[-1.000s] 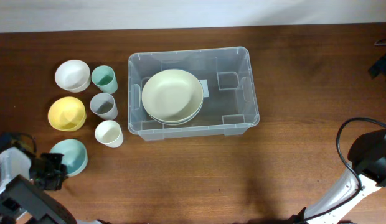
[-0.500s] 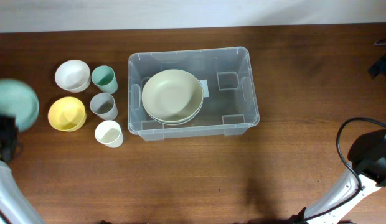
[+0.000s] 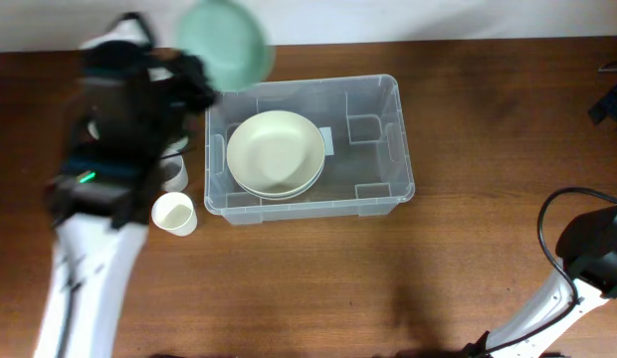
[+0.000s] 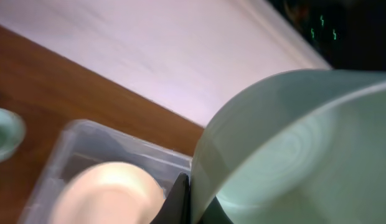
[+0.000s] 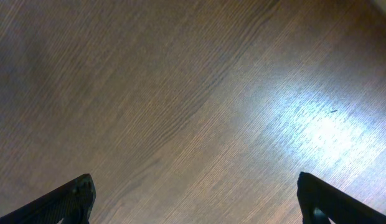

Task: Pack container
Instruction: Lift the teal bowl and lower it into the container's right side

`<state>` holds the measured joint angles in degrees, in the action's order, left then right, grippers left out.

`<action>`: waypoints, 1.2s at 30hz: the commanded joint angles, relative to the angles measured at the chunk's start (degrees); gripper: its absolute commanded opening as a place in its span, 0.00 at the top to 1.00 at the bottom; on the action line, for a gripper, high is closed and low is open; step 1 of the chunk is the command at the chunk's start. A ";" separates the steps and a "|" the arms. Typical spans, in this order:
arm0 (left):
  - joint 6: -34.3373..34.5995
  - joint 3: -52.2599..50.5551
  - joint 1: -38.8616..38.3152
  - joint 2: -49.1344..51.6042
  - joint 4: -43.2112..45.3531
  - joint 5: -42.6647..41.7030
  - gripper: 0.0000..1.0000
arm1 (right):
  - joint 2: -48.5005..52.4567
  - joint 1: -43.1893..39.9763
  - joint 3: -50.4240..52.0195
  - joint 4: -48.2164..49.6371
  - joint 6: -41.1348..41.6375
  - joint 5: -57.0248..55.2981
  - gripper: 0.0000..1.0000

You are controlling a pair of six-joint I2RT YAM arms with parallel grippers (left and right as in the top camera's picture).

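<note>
Holds a pale green round plastic bowl [image 3: 224, 42] aloft in the left gripper [image 4: 190, 202], clamped on the rim, with one dark finger outside the wall and the other visible inside it. Hangs blurred at about eleven o'clock of the large clear plastic rectangular container [image 3: 373, 164], above and just beyond its far-left corner, apparently not yet over the opening. Places that container at the centre of the brown wooden table [image 3: 488, 99], upright, with a stack of cream round bowls [image 3: 276, 152] filling the half toward nine o'clock and bare ribbed base toward three o'clock. Has a small white cup [image 3: 174, 213] standing at eight o'clock of the container, just beside the left arm. Shows the right gripper [image 5: 196, 202] spread wide and empty above bare wood, off toward three o'clock, well apart from everything. Looks mid-transfer, with the lowering not yet done. Risks clipping the far rim if brought down too early, which could shove or tip the container. Risks a slip as well, being pinched at one edge only with the bowl tilted. Could land off-centre on the cream stack and perch askew instead of nesting. Could also brush the white cup with the forearm and topple it.
</note>
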<state>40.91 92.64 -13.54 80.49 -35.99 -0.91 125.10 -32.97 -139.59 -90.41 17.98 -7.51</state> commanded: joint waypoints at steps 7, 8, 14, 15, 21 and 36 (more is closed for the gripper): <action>-9.11 0.44 -15.30 21.38 11.82 3.65 0.98 | 0.76 -0.44 0.20 0.02 0.26 -0.70 0.01; -9.66 0.44 -16.02 22.58 12.04 3.72 0.98 | 0.76 -0.44 0.20 0.02 0.26 -0.70 0.01; -10.84 0.44 -17.44 28.48 12.98 3.69 0.98 | 0.76 -0.44 0.20 0.02 0.26 -0.70 0.01; -10.86 0.44 -17.44 29.20 13.03 3.74 0.97 | 0.76 -0.44 0.20 0.02 0.26 -0.70 0.01; -11.08 0.44 -17.44 34.12 12.50 3.69 0.97 | 0.76 -0.44 0.20 0.02 0.26 -0.70 0.01; -12.35 0.42 -17.44 36.96 8.76 3.72 0.95 | 0.76 -0.44 0.20 0.02 0.26 -0.70 0.01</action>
<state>29.85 92.60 -31.22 117.34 -26.65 2.02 125.10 -32.97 -139.59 -90.39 18.00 -7.51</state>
